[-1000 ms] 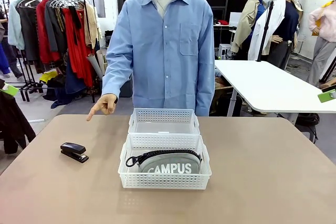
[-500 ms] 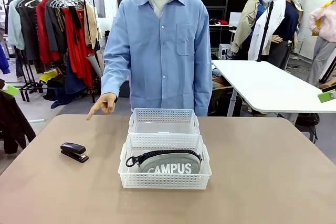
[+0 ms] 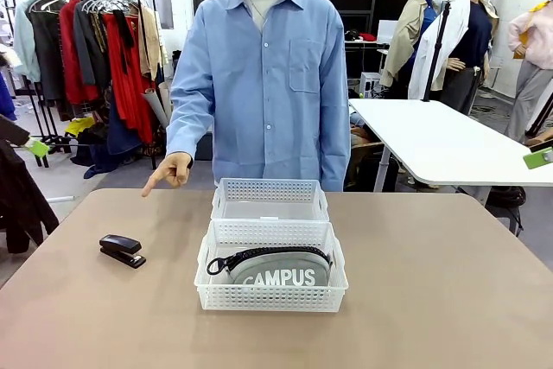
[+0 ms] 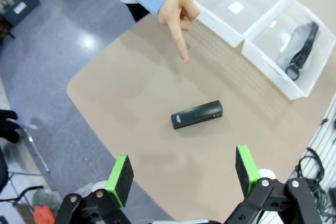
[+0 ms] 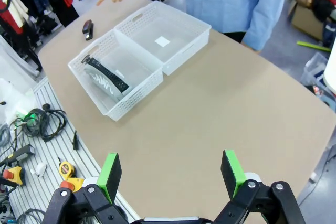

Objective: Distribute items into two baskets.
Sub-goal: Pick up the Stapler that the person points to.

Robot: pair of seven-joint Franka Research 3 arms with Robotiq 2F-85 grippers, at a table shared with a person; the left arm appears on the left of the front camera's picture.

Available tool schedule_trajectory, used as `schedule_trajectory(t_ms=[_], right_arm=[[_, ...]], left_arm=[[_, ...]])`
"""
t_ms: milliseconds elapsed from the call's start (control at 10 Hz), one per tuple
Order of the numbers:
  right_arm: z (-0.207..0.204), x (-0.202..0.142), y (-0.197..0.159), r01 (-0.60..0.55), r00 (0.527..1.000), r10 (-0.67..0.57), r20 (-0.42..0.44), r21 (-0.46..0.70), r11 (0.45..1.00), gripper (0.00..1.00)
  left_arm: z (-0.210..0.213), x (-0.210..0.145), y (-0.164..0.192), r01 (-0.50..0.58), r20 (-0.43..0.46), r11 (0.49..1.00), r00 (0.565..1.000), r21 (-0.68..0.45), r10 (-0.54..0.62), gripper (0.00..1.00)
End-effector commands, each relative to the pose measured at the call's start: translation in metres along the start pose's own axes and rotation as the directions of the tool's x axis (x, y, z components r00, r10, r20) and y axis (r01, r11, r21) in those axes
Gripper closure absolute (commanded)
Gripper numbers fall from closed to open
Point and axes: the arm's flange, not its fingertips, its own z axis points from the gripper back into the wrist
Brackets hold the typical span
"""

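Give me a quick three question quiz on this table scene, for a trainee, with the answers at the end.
1. True or false: the stapler lies on the table, outside the near basket and the far basket.
2. What lies in the near basket? A: the pouch. B: the stapler. C: nothing.
3. Fill in: the left gripper and the right gripper both stand ____.
Key: 1 true; 2 A; 3 open.
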Motion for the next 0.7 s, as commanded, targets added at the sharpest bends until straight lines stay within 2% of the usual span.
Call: schedule_trajectory(t_ms=[0,400,600], right_arm=[[0.001,0.001,0.000,-0.008,1.000,0.008,0.016,0.009,1.000,0.00],[0.001,0.001,0.000,-0.008,1.000,0.008,0.016,0.009,1.000,0.00],[0.001,0.001,0.000,-0.008,1.000,0.008,0.016,0.009,1.000,0.00]], left_arm=[[-0.010,0.018,0.020,0.073,-0.059,0.997,0.995,-0.028,-0.075,0.00],[-0.051,0.040,0.031,0.101,-0.162,0.990,0.980,-0.095,-0.116,0.00],[-0.068,0.053,0.030,0.218,-0.200,0.966,0.949,-0.139,-0.243,0.00]])
